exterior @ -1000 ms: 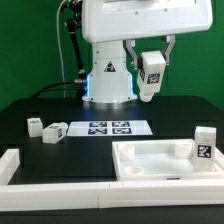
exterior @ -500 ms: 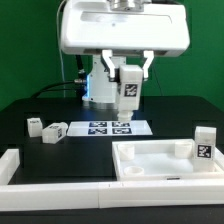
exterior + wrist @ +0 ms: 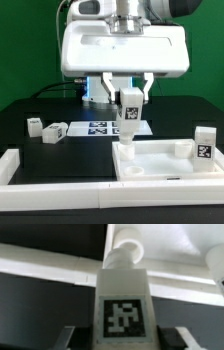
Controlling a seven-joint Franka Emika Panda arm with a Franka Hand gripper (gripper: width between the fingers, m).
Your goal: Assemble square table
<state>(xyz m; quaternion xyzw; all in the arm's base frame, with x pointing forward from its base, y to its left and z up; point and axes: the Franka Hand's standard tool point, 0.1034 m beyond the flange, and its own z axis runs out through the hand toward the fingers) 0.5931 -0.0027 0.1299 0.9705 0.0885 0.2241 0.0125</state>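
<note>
Dark work surface (image 3: 40,105) before a green backdrop, robot arm (image 3: 124,48) holding one leg above the table parts.
Along the front runs the low white border wall (image 3: 90,192); behind it, toward the exterior view's right, the square tabletop slab (image 3: 165,163) lies flat with its rim up. The marker board (image 3: 100,128) lies further back. One standing leg (image 3: 204,142) rises from the slab's near right corner, and two loose legs (image 3: 45,129) rest close together on the left. The gripper (image 3: 128,98) pinches a tagged leg post (image 3: 128,114) upright over the slab's far left corner; contact cannot be told.
</note>
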